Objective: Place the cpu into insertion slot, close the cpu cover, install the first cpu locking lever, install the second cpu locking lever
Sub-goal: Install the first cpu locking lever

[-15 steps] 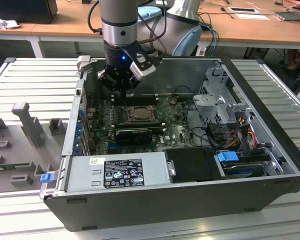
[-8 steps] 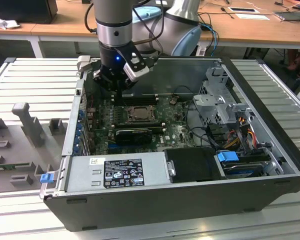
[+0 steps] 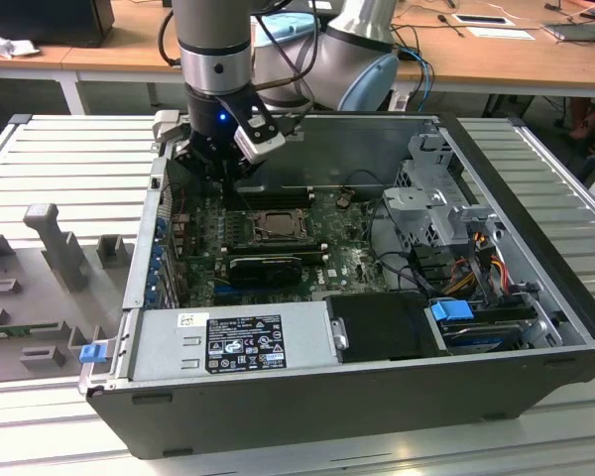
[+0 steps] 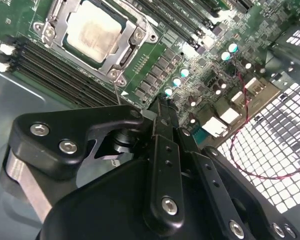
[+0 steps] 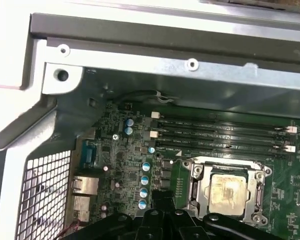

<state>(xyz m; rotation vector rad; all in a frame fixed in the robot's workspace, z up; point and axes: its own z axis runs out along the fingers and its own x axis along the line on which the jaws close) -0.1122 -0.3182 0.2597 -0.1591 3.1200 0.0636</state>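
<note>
Beside the insertion slot [image 4: 70,42], where the cpu [image 4: 93,31] lies framed by the cpu cover [image 4: 131,45], the gripper [image 4: 162,106] hovers pinched closed and empty; a glancing descent may strike the slot-side capacitors [image 4: 176,81].

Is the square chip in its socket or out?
In: the cpu lies flat within the window of the cpu cover, in both wrist views.

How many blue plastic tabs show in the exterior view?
2. One blue tab sticks out at the computer case corner on the exterior view's left; the other blue tab sits by the drive bay on that view's right. More may be hidden.
</note>
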